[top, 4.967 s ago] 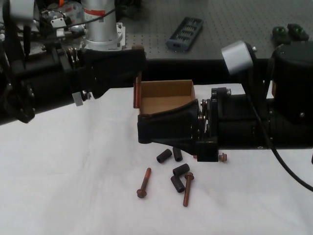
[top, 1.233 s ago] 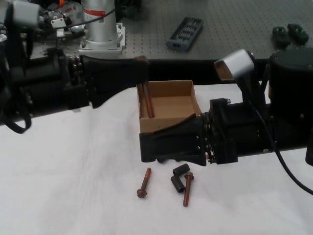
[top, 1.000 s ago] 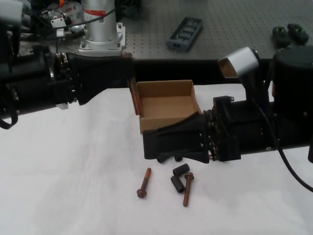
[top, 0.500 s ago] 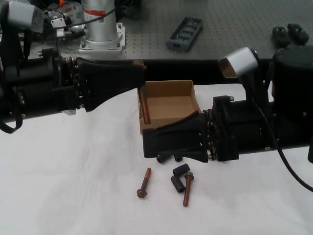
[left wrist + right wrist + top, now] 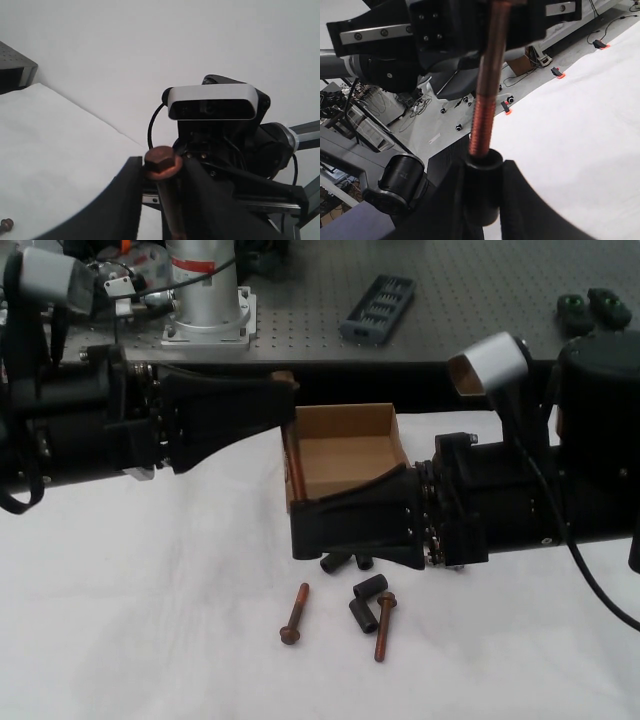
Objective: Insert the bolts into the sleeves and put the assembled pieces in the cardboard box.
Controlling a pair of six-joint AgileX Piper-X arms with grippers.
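Over the white cloth (image 5: 150, 620), left gripper (image 5: 162, 166) clamps a bolt (image 5: 171, 210), right gripper (image 5: 482, 171) a sleeve (image 5: 481, 192).

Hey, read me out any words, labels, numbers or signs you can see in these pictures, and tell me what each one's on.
No text can be read.
cardboard box: plain, no print visible.
bolt head and sleeve: no markings to make out.
silver camera housing on the right arm: no legible label.
dark ridged block on the far bench: too small to tell.
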